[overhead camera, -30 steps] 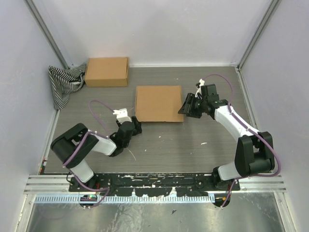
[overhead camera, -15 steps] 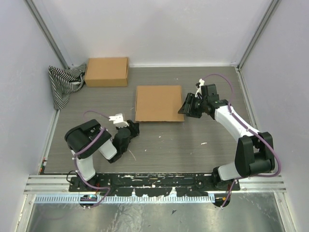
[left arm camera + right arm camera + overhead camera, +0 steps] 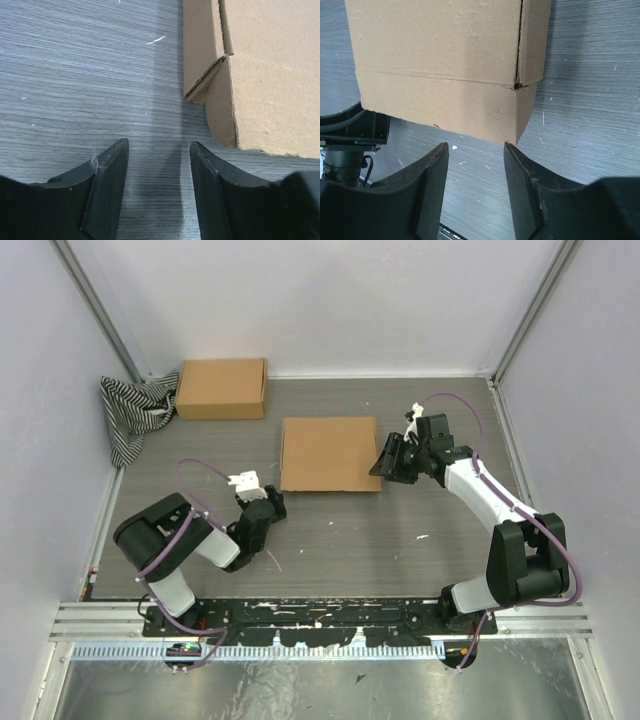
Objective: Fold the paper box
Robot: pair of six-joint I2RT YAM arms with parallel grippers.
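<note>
The paper box lies flat and closed in the middle of the table, brown cardboard with its lid down. In the left wrist view its near-left corner shows a side flap gaping a little. My left gripper stands open just off that corner, close to the table, with only bare table between its fingers. My right gripper is open beside the box's right edge. In the right wrist view the box's side wall sits just beyond the open fingers, apart from them.
A second, fully formed brown box sits at the back left. A black-and-white striped cloth is heaped against the left wall. White walls enclose the table on three sides. Small white scraps dot the grey tabletop.
My left arm has shifted its elbow about and its gripper has drawn slightly back from the box corner. The right arm and the box have not moved.
</note>
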